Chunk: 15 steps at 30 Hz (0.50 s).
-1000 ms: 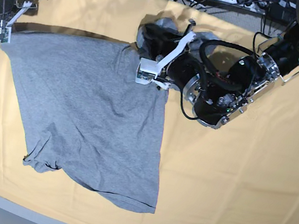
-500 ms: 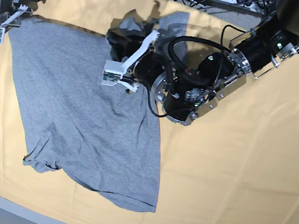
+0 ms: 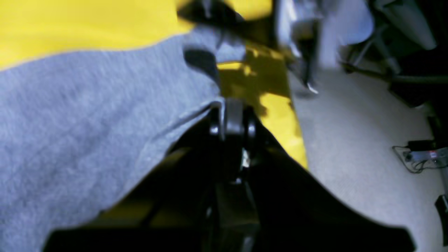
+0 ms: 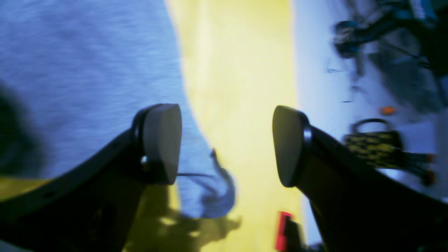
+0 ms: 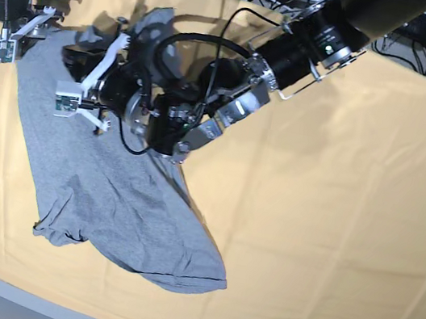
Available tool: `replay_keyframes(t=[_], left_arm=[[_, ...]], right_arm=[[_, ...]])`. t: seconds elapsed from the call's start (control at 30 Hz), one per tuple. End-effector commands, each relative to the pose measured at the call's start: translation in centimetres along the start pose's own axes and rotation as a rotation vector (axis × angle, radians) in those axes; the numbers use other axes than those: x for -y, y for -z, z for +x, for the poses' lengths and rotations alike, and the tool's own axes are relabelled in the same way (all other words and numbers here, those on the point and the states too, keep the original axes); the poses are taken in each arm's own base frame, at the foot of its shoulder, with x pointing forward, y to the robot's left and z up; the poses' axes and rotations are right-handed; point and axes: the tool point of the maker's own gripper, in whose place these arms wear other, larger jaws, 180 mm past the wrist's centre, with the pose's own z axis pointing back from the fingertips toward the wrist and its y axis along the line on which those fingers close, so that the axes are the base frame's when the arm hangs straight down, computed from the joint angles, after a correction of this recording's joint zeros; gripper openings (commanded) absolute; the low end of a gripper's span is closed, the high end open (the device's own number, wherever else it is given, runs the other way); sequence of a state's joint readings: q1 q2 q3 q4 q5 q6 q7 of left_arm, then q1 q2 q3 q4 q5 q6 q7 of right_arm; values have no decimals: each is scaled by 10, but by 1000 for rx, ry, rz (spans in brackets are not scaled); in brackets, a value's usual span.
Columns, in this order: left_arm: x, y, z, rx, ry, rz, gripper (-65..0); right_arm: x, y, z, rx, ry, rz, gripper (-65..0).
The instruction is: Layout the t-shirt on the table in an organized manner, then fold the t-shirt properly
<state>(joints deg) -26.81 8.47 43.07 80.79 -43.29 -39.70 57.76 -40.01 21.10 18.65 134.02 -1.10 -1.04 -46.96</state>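
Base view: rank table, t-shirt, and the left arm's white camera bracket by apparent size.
1. table, fills most of the frame
2. t-shirt
3. white camera bracket, smallest, though it sits nearer the camera, raised above the cloth

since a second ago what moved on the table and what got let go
The left gripper, shut on the t-shirt, has dragged the shirt's edge across toward the right arm's side, folding it over. The right gripper opened and let the shirt's corner go. The hem near the table's front edge stayed put.
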Motion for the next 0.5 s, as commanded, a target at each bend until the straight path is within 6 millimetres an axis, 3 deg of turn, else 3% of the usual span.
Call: replay_keyframes(t=[0.0,0.07,0.1,0.23,0.3,0.47], left_arm=[[0,-3,21,57,36,-10,-650],[-7,-5,17,18,35,22,-650],[-10,-6,15,-8,38,34,-617],[-24,-16,12,-79,47,79,-369],[-32,-21,16,-86,33,109,-301],[-49,-38,27,-59,22,163,-294]], right_arm=[[4,-2,10,41,-5,-6,-230],[0,-2,11,44,-2,15,-230],[0,-2,11,44,-7,19,-230],[-3,-3,13,58,1,33,-230],[-13,-3,15,64,23,90,-230],[-47,-10,20,90,28,284,-230]])
